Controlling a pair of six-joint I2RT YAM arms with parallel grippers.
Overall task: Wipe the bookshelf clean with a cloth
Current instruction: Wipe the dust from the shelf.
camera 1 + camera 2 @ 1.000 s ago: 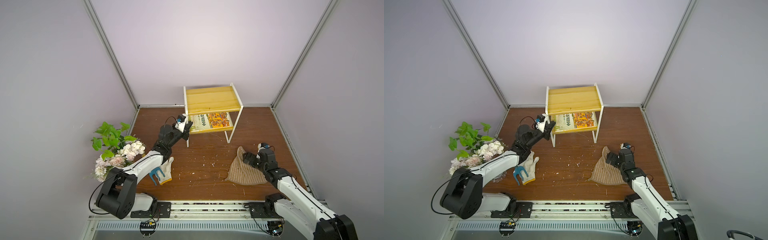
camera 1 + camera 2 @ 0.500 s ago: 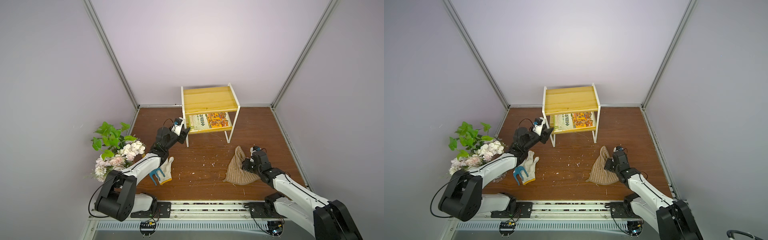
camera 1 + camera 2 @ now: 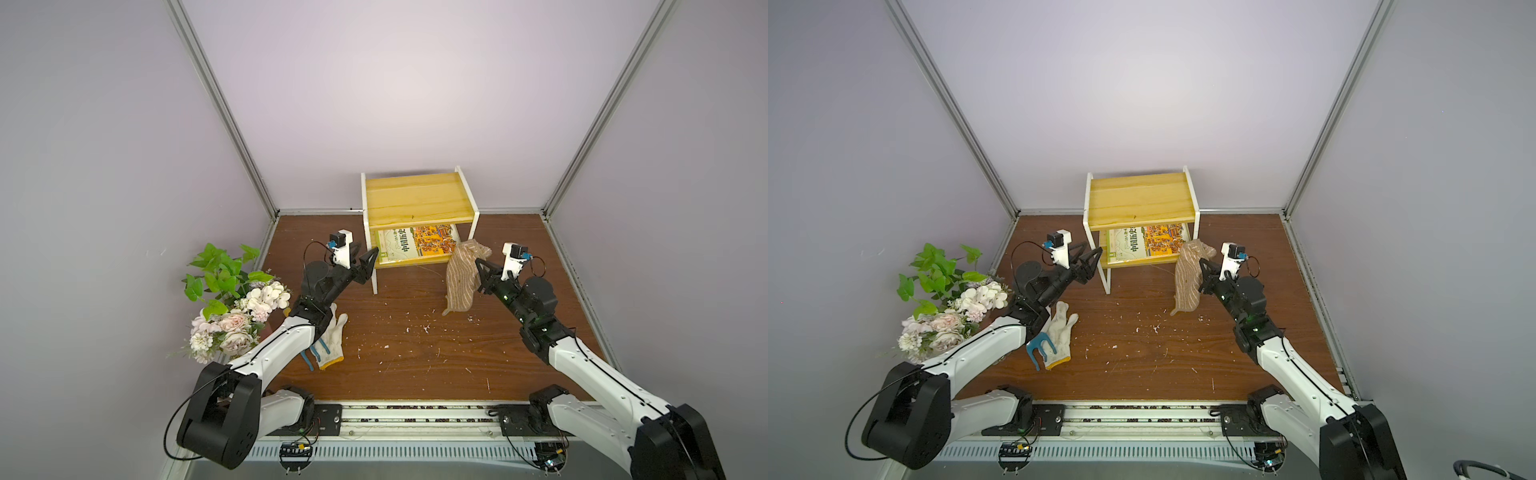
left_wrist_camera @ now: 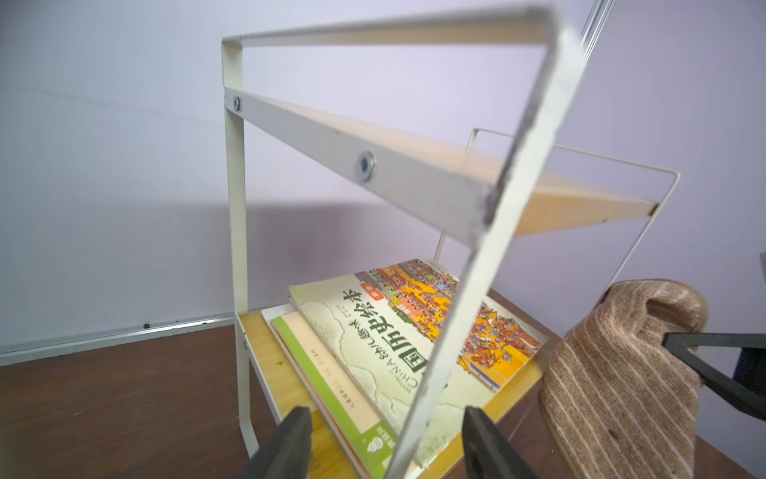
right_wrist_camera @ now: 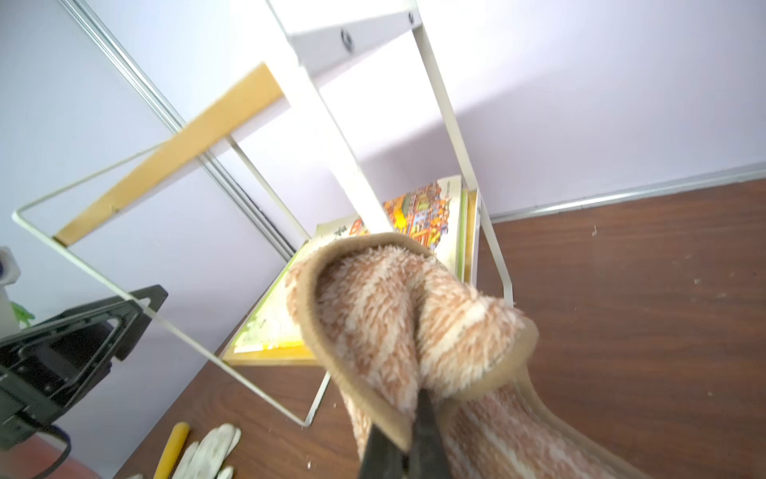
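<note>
Grip first: clamping cloth [image 3: 459,278] in shut right gripper [image 3: 478,262], dangling it just beside bookshelf [image 3: 415,199] — straddling front leg [image 4: 456,331] with left gripper [image 4: 387,443], jaws apart. Likely worth raising above top board before sweeping.

A white glove [image 3: 332,341] is laid on the table [image 3: 415,374] near a flower bouquet [image 3: 232,307]; pale crumbs [image 3: 424,329] are scattered near the centre

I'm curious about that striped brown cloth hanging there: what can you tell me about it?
The cloth is a soft, fuzzy tan towel with thin pale stripes and a hemmed edge. The right end effector pinches a fold near its top, so it hangs bunched beside the lower board of the bookshelf; its bottom tip seems to reach the brown tabletop.
</note>
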